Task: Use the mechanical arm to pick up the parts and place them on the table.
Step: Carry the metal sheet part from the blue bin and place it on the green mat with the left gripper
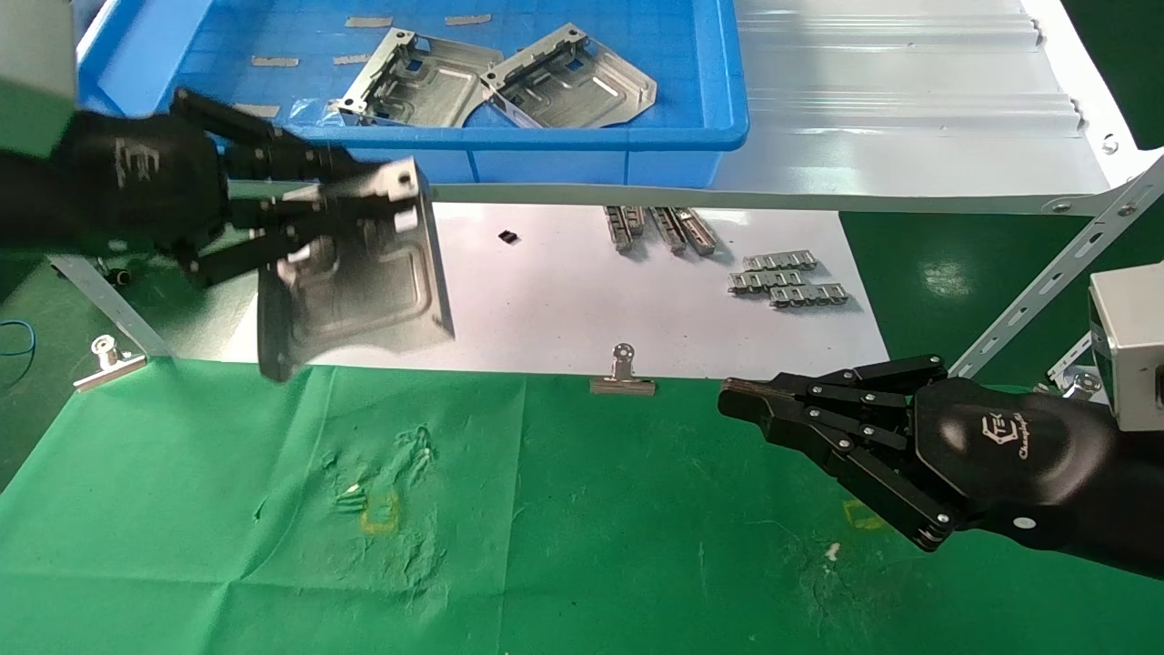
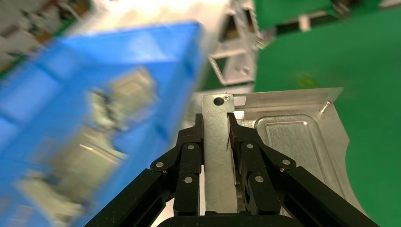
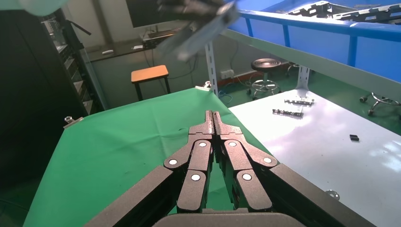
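Note:
My left gripper [image 1: 350,205] is shut on the folded rim of a silver stamped part [image 1: 364,282] and holds it in the air over the white sheet, near the far left edge of the green table [image 1: 582,528]. In the left wrist view the fingers [image 2: 191,142] clamp the rim of the part [image 2: 288,137]. Two more parts [image 1: 427,82] [image 1: 573,77] lie in the blue bin [image 1: 691,136] on the shelf. My right gripper [image 1: 737,400] is shut and empty, hovering over the table's right side; it also shows in the right wrist view [image 3: 213,116].
Small ribbed metal strips [image 1: 787,277] [image 1: 659,226] lie on the white sheet [image 1: 564,309]. Binder clips [image 1: 623,375] [image 1: 107,359] pin the cloth's far edge. A pale grey shelf [image 1: 909,118] with slanted perforated struts [image 1: 1046,282] stands behind. A yellow mark [image 1: 380,511] is on the cloth.

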### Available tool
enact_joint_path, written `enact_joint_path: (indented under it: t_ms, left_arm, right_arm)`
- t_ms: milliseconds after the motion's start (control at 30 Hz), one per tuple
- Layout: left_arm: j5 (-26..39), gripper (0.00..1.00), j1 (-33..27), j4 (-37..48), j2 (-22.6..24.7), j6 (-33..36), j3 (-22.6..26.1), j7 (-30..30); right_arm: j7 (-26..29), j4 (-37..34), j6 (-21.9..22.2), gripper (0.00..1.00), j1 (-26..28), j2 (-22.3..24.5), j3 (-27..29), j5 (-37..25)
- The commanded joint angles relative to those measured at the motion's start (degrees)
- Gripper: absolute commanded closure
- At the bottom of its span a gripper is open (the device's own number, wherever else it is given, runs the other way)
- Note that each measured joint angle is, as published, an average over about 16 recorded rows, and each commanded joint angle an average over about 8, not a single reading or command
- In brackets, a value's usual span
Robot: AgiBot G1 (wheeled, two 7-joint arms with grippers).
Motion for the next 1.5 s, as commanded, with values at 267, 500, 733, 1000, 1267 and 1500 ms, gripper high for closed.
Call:
enact_joint_path:
  t_ms: [267,500,733,1000,1267,1500]
  left_arm:
    - [1.07,1.0,9.04,-10.21,-4.44,-2.87,6.51,3.79]
    - [4.76,1.0,15.71,-13.06,-3.88,-10.73,8.14,5.88]
    - [6.8,1.0,19.9,-14.33,-2.22,-16.12,9.04,7.59]
    - [7.88,1.0,21.52,-12.85,-1.0,-17.15,9.82,9.69]
    - [8.27,0.47,21.92,-10.5,0.07,-17.42,10.07,12.31]
    - [8.41,0.0,22.44,-9.6,0.66,-18.35,9.97,14.67]
  right_arm:
    - [0.0,0.0,0.0,1.0,0.0,0.0,0.0,0.0]
    - [0.0,0.0,0.0,1.0,0.0,0.0,0.0,0.0]
    - [0.0,0.0,0.0,1.0,0.0,0.0,0.0,0.0]
    - [0.0,0.0,0.0,1.0,0.0,0.0,0.0,0.0]
    - [0.0,0.0,0.0,1.0,0.0,0.0,0.0,0.0]
    - [0.0,0.0,0.0,1.0,0.0,0.0,0.0,0.0]
